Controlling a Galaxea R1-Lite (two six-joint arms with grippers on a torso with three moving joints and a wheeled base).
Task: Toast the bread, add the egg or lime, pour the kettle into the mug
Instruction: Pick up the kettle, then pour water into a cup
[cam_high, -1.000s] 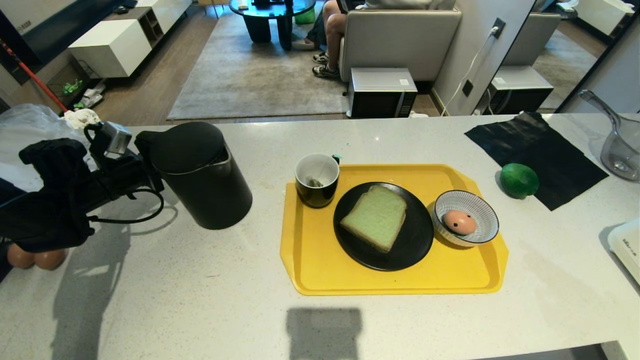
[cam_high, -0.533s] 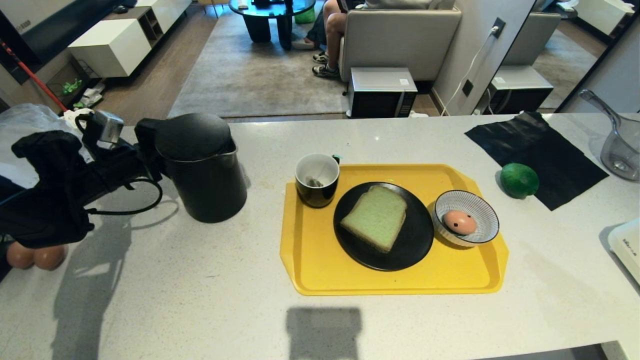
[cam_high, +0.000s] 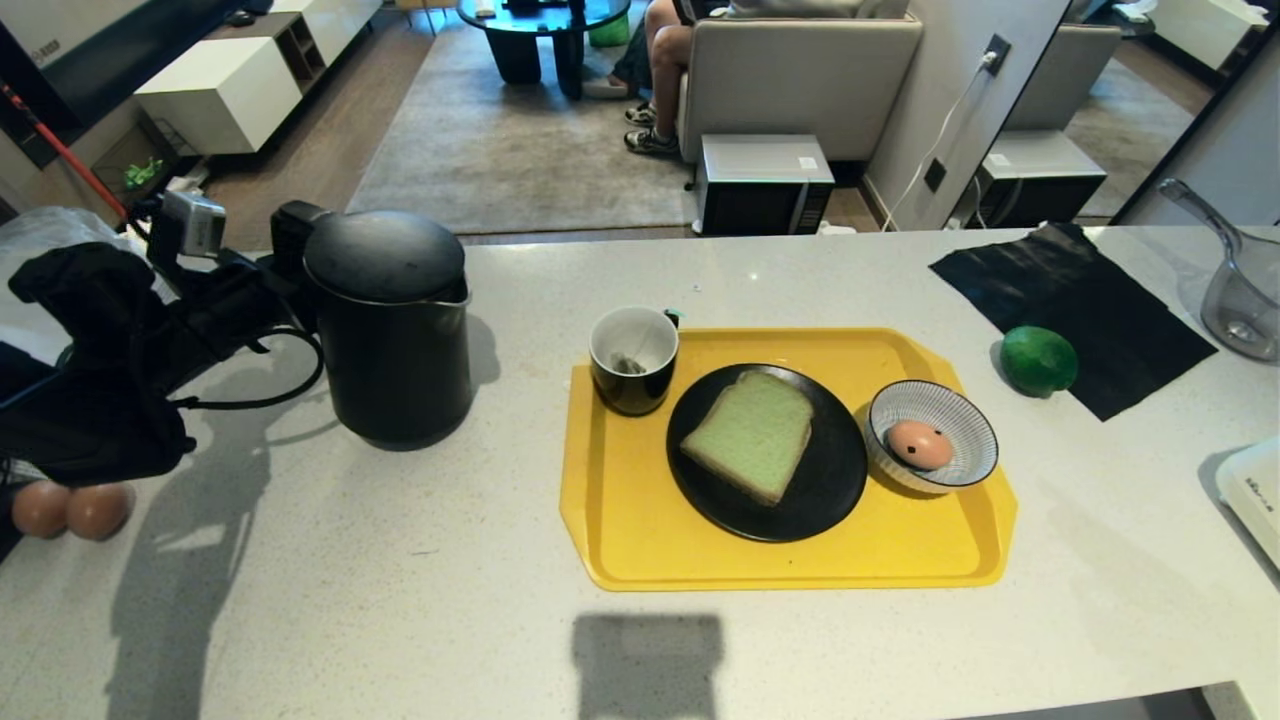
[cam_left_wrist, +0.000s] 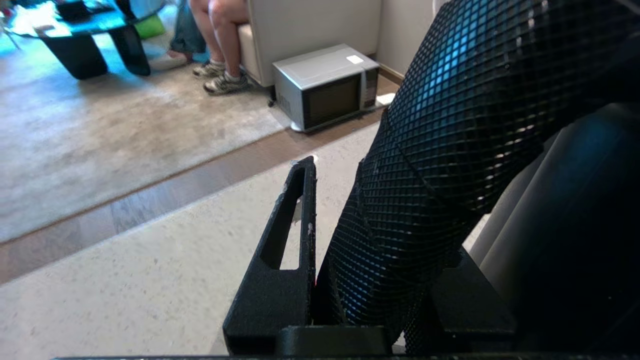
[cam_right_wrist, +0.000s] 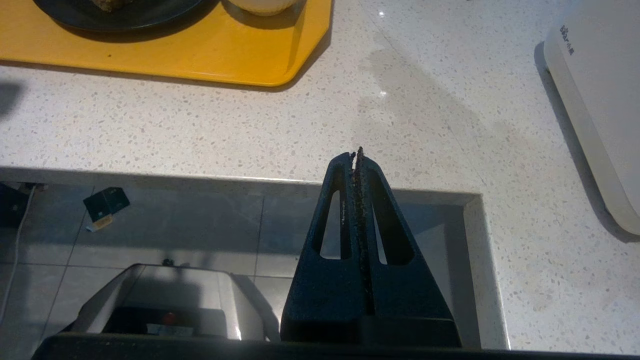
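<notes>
The black kettle (cam_high: 395, 330) stands upright at the counter's left, well left of the tray. My left gripper (cam_high: 290, 265) is shut on its textured handle (cam_left_wrist: 425, 165), which fills the space between the fingers (cam_left_wrist: 285, 250). The black mug (cam_high: 633, 360) sits on the yellow tray's (cam_high: 620, 550) far left corner. The green bread (cam_high: 752, 435) lies on a black plate (cam_high: 830, 490). The spotted egg (cam_high: 919, 444) rests in a striped bowl (cam_high: 975, 440). The lime (cam_high: 1038, 361) lies right of the tray. My right gripper (cam_right_wrist: 358, 155) hangs shut and empty below the counter's front edge.
A black cloth (cam_high: 1080, 300) and a clear jug (cam_high: 1245, 300) sit at the far right, a white appliance (cam_high: 1255, 495) at the right edge. Two brown eggs (cam_high: 68, 508) lie at the left edge. A seated person's legs (cam_high: 660, 60) show beyond the counter.
The kettle has swung from tilted to upright and shifted a little left and away from the mug, carried by my left gripper. The right arm has not moved.
</notes>
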